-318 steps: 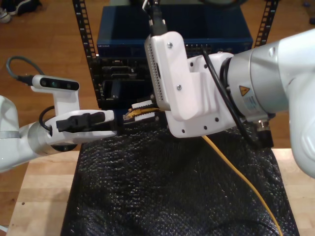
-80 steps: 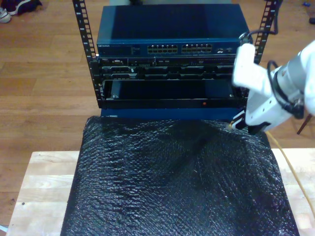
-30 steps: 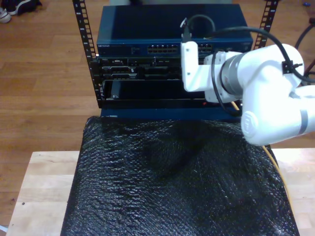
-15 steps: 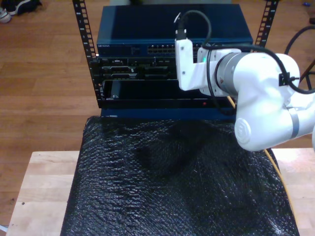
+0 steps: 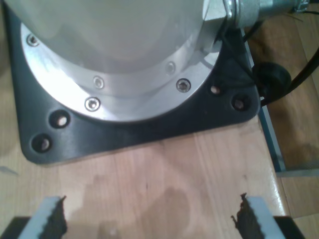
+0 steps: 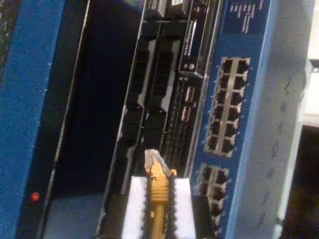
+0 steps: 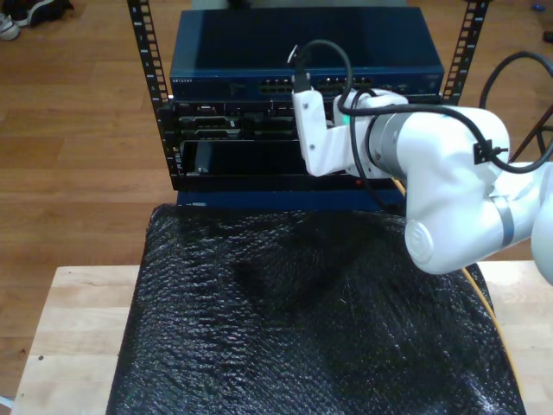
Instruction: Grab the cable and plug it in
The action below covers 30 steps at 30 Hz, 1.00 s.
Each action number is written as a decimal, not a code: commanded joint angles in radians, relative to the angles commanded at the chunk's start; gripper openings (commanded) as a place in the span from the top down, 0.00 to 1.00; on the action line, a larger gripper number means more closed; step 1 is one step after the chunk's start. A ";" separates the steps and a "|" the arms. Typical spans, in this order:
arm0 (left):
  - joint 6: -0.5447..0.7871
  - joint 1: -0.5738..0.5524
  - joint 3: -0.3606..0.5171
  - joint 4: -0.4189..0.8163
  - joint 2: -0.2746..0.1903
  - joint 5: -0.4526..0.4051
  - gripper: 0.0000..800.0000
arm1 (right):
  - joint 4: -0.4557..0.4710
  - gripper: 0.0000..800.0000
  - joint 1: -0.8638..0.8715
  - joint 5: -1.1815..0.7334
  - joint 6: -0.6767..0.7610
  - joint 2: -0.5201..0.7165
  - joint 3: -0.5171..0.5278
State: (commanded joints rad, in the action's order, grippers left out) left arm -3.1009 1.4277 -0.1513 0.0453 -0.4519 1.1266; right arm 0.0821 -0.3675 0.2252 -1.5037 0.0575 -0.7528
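Wood floor lay behind a black rack (image 7: 149, 78) holding a blue switch (image 7: 233, 60) w/ rows of ports (image 7: 275, 86); below it were dark modules and an open bay w/ a small red light (image 7: 359, 182). Readable writing on the switch face: a "NETGEAR" label at its left end. In front, a black bubble-wrap mat (image 7: 285, 320) covered a pale wood table (image 7: 60, 337).

My second gripper (image 6: 158, 209) was clamped on the cable (image 6: 157, 199) just behind its clear plug (image 6: 153, 160), white pads either side. Plug tip pointed at the dark modules, near the switch's port blocks (image 6: 228, 107), not in any port. In the exterior view the arm (image 7: 449, 190) reached in from that view's right, wrist camera (image 7: 315, 130) in front of the rack; a bit of cable showed along the mat's right edge (image 7: 504, 354).

Vs 0.5 s ago, the arm had shifted further toward the exterior view's left and a touch lower, covering more of the modules.

My first gripper (image 5: 149, 219) was spread wide w/ nothing between its fingertips (image 5: 52, 219), over bare wood by a black base plate (image 5: 149, 124) w/ a silver flange (image 5: 124, 84).
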 joint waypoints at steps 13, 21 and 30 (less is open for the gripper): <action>0.000 0.000 0.000 0.000 0.000 0.000 0.00 | 0.038 1.00 0.002 0.087 -0.009 -0.014 -0.008; 0.000 0.000 0.000 0.000 0.000 0.000 0.00 | 0.051 1.00 0.005 0.282 -0.005 -0.055 0.009; 0.000 0.000 0.000 0.000 0.000 0.000 0.00 | 0.035 1.00 0.002 0.400 0.000 -0.127 0.002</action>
State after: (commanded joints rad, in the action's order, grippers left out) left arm -3.1009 1.4277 -0.1513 0.0453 -0.4519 1.1266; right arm 0.1174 -0.3659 0.6256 -1.5037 -0.0698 -0.7513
